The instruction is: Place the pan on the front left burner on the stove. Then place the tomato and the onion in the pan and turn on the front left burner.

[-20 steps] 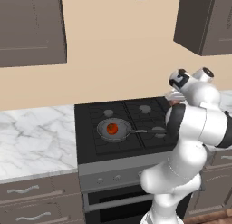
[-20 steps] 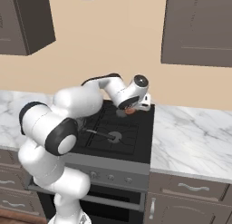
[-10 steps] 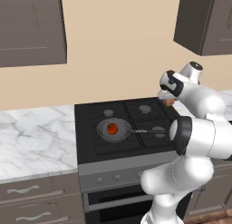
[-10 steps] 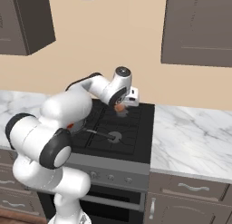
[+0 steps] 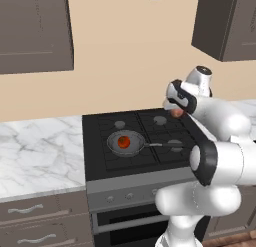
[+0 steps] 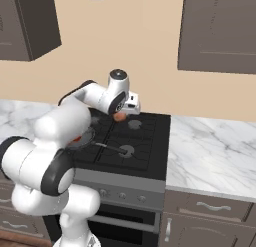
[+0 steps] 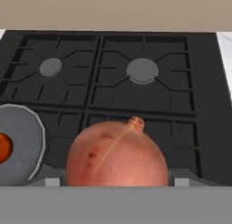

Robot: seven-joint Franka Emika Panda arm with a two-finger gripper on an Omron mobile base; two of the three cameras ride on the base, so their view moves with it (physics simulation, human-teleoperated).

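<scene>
Hand view: onion (image 7: 116, 153) held between the hand's (image 7: 117, 181) fingers.

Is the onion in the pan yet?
Not yet. The onion is held up in the gripper above the stove. The pan on the front left burner holds just the tomato.

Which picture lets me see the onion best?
The hand view: the onion looms big and close between the jaws. Both base views show just a small pinkish bit under the gripper, above the stove.
</scene>
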